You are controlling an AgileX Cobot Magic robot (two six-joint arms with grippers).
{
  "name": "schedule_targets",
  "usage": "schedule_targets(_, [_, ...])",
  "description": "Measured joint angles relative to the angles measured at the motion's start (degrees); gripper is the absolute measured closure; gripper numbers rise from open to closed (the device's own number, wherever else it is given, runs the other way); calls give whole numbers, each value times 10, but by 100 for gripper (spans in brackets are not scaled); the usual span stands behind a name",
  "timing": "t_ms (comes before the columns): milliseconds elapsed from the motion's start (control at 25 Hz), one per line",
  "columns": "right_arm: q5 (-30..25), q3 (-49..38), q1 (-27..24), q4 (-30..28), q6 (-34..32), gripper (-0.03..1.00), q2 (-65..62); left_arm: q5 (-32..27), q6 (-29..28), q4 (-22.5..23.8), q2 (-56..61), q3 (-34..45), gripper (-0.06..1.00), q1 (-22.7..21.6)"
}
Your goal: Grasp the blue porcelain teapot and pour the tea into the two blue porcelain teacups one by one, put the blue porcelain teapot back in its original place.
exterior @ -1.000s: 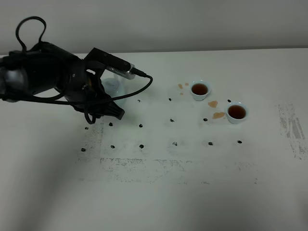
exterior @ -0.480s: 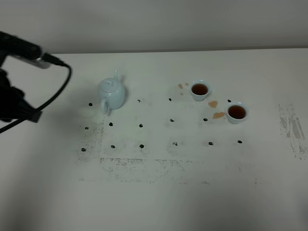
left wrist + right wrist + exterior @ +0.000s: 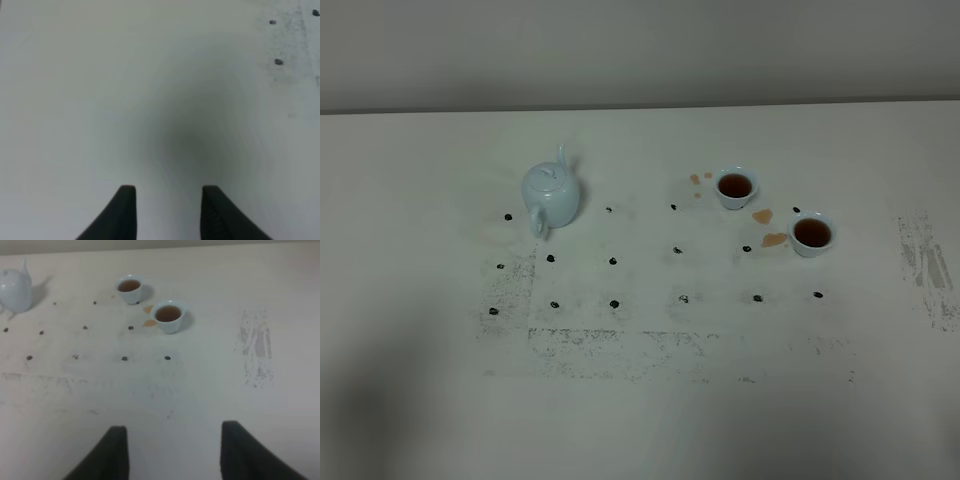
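The teapot (image 3: 553,195) sits on the tabletop (image 3: 650,400), well apart from both filled teacups (image 3: 735,187) (image 3: 811,234). My left claw (image 3: 169,192) hangs parted and empty. Glossy porcelain (slippery, breakable, probably heavy): I'd take it by the loop handle.

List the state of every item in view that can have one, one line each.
Pale-blue glossy porcelain teapot: upright on the table, lid on, not held.
Farther small pale-blue porcelain teacup: upright, holding brown tea.
Nearer small pale-blue porcelain teacup: upright, holding brown tea.
White table: brown tea spills beside the cups.
Left end effector: open, holding nothing.
Right end effector: open, holding nothing.
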State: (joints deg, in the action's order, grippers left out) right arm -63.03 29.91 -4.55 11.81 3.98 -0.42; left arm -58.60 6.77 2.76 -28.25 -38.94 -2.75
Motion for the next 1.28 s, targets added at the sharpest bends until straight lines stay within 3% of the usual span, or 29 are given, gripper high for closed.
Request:
schedule_targets(240, [0, 0, 0, 0, 0, 52, 0, 9, 36, -72, 98, 89, 61, -1])
schedule_targets(520, [0, 0, 0, 0, 0, 52, 0, 21, 78, -139, 147, 99, 61, -1])
schedule_targets(1280, [0, 0, 0, 0, 0, 52, 0, -32, 100, -135, 243, 124, 61, -1])
